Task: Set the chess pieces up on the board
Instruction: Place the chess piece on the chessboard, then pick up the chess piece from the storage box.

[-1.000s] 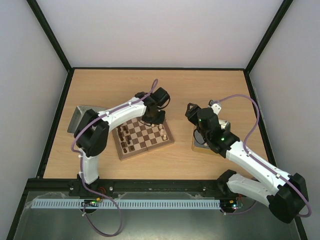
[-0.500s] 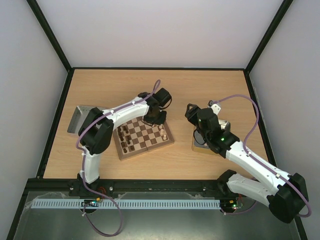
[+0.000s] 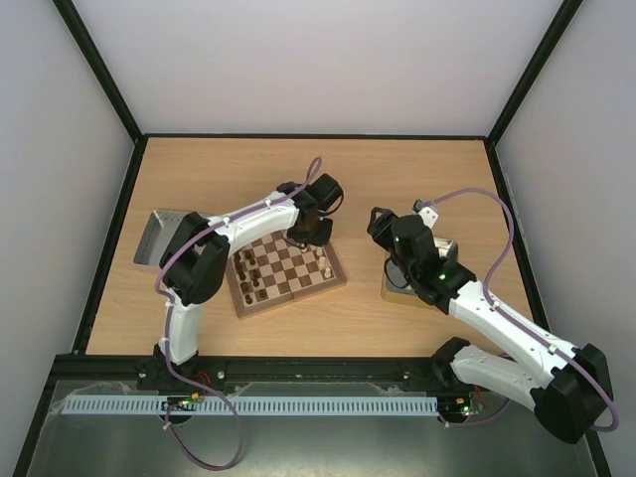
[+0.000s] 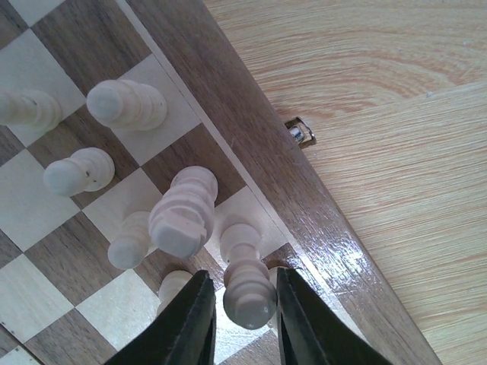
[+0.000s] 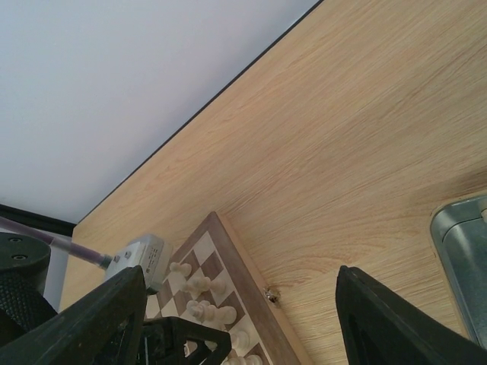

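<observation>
Board [image 3: 285, 270]: lies flat near the middle of the worktop [image 3: 298, 169], a little toward its left edge and turned slightly askew.

Chess pieces: dark pieces [image 3: 248, 273] stand along the board side facing the worktop's left edge. Pale pieces [image 3: 323, 264] stand along the side facing the right edge.

Left wrist view: several pale pieces stand upright on the outer rows, beside the brown border with its small metal clasp [image 4: 302, 131]. One piece [image 4: 247, 285] stands upright not far from the clasp, between the fingers of the left hand [image 4: 243, 272]. The fingers are only narrowly parted, one just beside each flank of it. Cannot tell whether they pinch it or stand just clear.

Right hand [image 5: 240, 304]: jaws spread wide, nothing between them. It hangs above the worktop between the board and the right edge, pointing toward the board. A metal tin [image 5: 464, 258] lies just beside it.

Second tin [image 3: 154, 237]: near the worktop's left edge.
</observation>
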Motion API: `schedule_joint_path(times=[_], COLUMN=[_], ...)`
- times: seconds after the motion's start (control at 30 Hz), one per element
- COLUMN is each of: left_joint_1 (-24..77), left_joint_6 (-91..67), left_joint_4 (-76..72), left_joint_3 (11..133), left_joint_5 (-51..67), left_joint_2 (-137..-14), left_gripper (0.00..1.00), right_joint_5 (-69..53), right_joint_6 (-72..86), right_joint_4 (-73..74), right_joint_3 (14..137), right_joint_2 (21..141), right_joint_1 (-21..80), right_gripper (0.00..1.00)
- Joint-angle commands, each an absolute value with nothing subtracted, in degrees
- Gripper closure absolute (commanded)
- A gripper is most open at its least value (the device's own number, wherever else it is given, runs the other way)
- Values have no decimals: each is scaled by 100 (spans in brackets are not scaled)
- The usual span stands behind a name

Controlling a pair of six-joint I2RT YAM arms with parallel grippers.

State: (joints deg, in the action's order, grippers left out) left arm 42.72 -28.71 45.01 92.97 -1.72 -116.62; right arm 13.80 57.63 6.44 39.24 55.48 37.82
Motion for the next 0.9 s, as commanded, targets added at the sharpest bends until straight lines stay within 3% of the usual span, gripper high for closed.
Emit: schedule_joint_path(times=[0.0, 0.33, 0.6, 0.87], left_joint_1=[4231, 4231, 4221, 3891], left_joint_6=[-2830, -2852, -2965, -2977], left_joint_4=[4621, 4656, 4557, 3355], left_joint_3=[9431, 9441, 9146, 7921], left_joint_5=[-289, -94, -200, -404], left_joint_2=[-11760, -11426, -10447, -9029], left_gripper=[72, 61, 50, 48], right_joint_5=[1442, 1504, 1919, 1073], right_joint_6=[5779, 5631, 4728, 4202], right_joint_4=[782, 869, 1729, 2388], right_joint_3=[3878, 3941, 4601, 4686], right_joint_2=[5466, 5428, 5821, 6611], right_joint_1=[3756, 3757, 3679, 2472], right_gripper=[32, 32, 34, 45])
